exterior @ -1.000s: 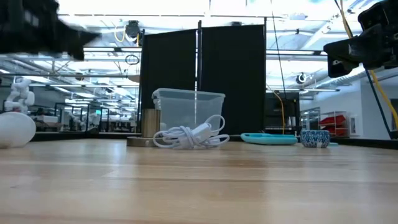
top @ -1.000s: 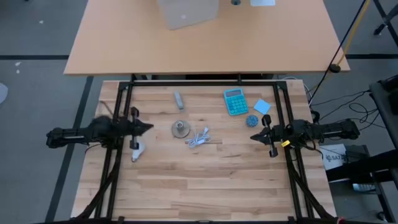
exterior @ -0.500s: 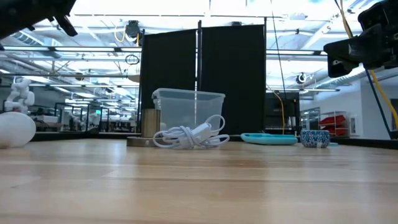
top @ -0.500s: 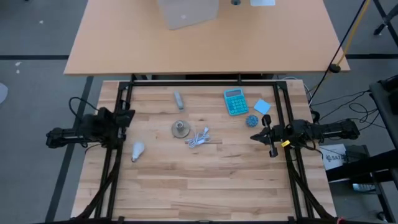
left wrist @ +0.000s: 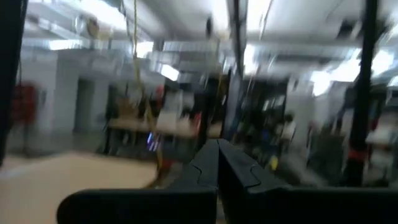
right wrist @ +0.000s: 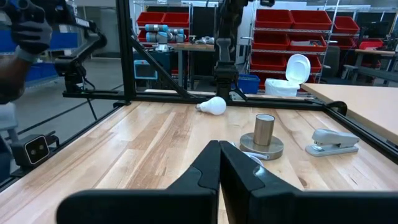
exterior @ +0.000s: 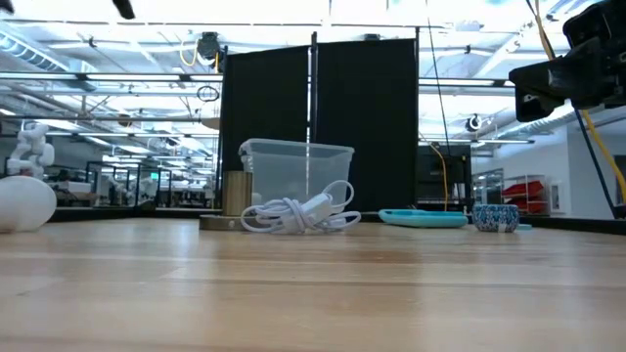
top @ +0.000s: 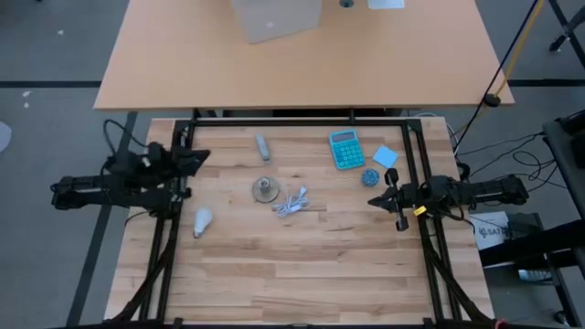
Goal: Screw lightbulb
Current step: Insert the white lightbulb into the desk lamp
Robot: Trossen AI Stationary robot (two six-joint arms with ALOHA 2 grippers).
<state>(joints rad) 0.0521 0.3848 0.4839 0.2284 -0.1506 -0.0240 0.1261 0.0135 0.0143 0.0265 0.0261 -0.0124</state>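
Observation:
The white lightbulb lies on its side on the wooden table at the left; it also shows in the low view and the right wrist view. The round grey socket base stands near the table's middle, with the white coiled cable beside it. My left gripper is shut and empty, high above the table's left edge, on the far side of the bulb. My right gripper is shut and empty, held above the table near its right edge.
A grey stapler, a teal calculator, a blue note pad and a small blue round thing lie on the far half of the table. Black frame rails run along both sides. The near half is bare wood.
My left gripper has drawn back from above the lightbulb, going toward the table's left edge, then toward the far edge, and up out of the low view. The lightbulb has stayed lying where it was.

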